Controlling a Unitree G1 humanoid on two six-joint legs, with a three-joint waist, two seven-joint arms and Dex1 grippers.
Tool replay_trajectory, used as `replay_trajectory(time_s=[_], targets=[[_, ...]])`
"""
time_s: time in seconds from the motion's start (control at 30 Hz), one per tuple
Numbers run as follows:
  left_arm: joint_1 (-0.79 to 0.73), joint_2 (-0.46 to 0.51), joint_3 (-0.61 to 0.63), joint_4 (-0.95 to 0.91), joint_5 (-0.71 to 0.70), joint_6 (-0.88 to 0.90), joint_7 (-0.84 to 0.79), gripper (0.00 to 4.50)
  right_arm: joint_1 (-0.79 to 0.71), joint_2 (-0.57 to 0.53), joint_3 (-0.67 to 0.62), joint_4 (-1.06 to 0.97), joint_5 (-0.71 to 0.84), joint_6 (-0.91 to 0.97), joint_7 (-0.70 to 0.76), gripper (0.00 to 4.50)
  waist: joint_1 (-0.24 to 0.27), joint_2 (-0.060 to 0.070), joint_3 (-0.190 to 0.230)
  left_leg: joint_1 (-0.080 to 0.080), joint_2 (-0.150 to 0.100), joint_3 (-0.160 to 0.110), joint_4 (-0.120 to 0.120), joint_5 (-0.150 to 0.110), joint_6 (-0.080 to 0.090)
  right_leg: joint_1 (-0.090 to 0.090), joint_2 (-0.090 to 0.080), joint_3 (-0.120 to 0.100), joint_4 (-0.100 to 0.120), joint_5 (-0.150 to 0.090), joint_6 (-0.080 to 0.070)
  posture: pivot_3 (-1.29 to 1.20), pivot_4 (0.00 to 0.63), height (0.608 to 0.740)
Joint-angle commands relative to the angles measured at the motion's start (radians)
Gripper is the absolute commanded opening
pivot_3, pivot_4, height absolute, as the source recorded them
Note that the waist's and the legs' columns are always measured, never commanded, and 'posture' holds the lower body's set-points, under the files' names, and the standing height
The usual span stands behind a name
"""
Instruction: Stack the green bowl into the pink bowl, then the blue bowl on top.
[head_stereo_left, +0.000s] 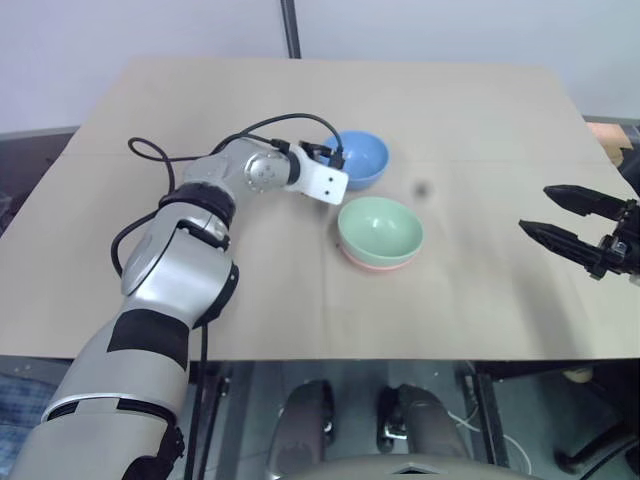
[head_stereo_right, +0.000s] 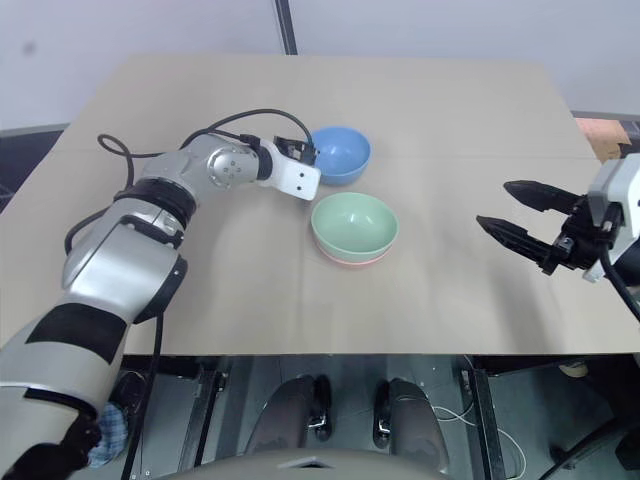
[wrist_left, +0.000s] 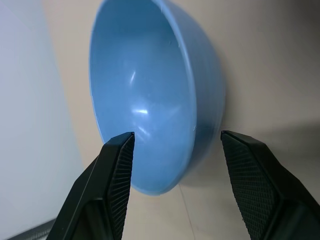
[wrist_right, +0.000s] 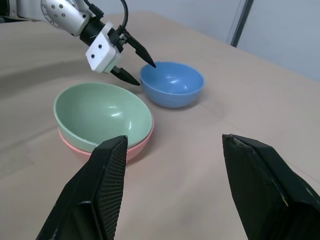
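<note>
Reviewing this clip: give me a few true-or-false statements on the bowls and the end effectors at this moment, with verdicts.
1. The green bowl sits nested in the pink bowl. True.
2. The blue bowl is already stacked on the green one. False: it stands apart on the table.
3. The left end effector is open, one finger either side of the blue bowl's rim. True.
4. The right end effector holds a bowl. False: it is open and empty.

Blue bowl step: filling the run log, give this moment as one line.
stage: reaching blue bowl | left gripper: open, straddling its rim | green bowl: nested in pink bowl | right gripper: open, idle
</note>
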Motion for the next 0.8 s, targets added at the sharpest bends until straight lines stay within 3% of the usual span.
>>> replay_trajectory(time_s=[0.03, 0.23, 0.27, 0.3, 0.43, 0.67, 0.8], targets=[[-0.034, -0.003, -0.006, 0.015, 0.024, 0.050, 0.053, 2.91, 0.014, -0.018, -0.066, -0.034, 0.024, -0.001, -0.008, 3.33, 0.000, 0.000, 0.000, 0.000, 0.000, 0.000, 0.000, 0.000, 0.000, 0.000, 0.000, 0.000, 0.000, 0.000, 0.000, 0.00, 0.150, 0.740], [-0.030, -0.017, -0.002, 0.025, 0.034, 0.074, 0.059, 2.91, 0.048, -0.014, -0.093, -0.052, 0.031, -0.002, -0.017, 3.33, 0.000, 0.000, 0.000, 0.000, 0.000, 0.000, 0.000, 0.000, 0.000, 0.000, 0.000, 0.000, 0.000, 0.000, 0.000, 0.00, 0.150, 0.740], [-0.030, -0.019, 0.001, 0.026, 0.031, 0.073, 0.054, 2.39, 0.052, -0.014, -0.096, -0.053, 0.032, -0.002, -0.019, 3.33, 0.000, 0.000, 0.000, 0.000, 0.000, 0.000, 0.000, 0.000, 0.000, 0.000, 0.000, 0.000, 0.000, 0.000, 0.000, 0.00, 0.150, 0.740], [-0.030, -0.021, 0.001, 0.026, 0.031, 0.074, 0.055, 2.16, 0.056, -0.015, -0.098, -0.055, 0.034, -0.003, -0.020, 3.33, 0.000, 0.000, 0.000, 0.000, 0.000, 0.000, 0.000, 0.000, 0.000, 0.000, 0.000, 0.000, 0.000, 0.000, 0.000, 0.00, 0.150, 0.740], [-0.036, -0.030, 0.000, 0.026, 0.034, 0.080, 0.069, 0.18, 0.063, -0.017, -0.105, -0.058, 0.039, -0.002, -0.025, 3.33, 0.000, 0.000, 0.000, 0.000, 0.000, 0.000, 0.000, 0.000, 0.000, 0.000, 0.000, 0.000, 0.000, 0.000, 0.000, 0.00, 0.150, 0.740], [-0.070, -0.028, 0.003, 0.012, 0.035, 0.032, 0.083, 0.07, 0.065, -0.020, -0.098, -0.051, 0.038, -0.008, -0.026, 3.33, 0.000, -0.001, 0.000, 0.000, 0.000, 0.000, 0.000, 0.000, 0.000, 0.000, 0.000, 0.000, 0.001, 0.000, 0.000, 0.00, 0.150, 0.740], [-0.128, -0.021, 0.058, -0.019, -0.043, -0.097, -0.022, 0.07, 0.066, -0.022, -0.098, -0.047, 0.037, -0.010, -0.021, 3.33, 0.001, -0.001, 0.001, 0.000, 0.000, 0.000, 0.000, 0.000, 0.000, 0.000, 0.000, 0.000, 0.000, 0.000, 0.000, 0.00, 0.150, 0.740]])
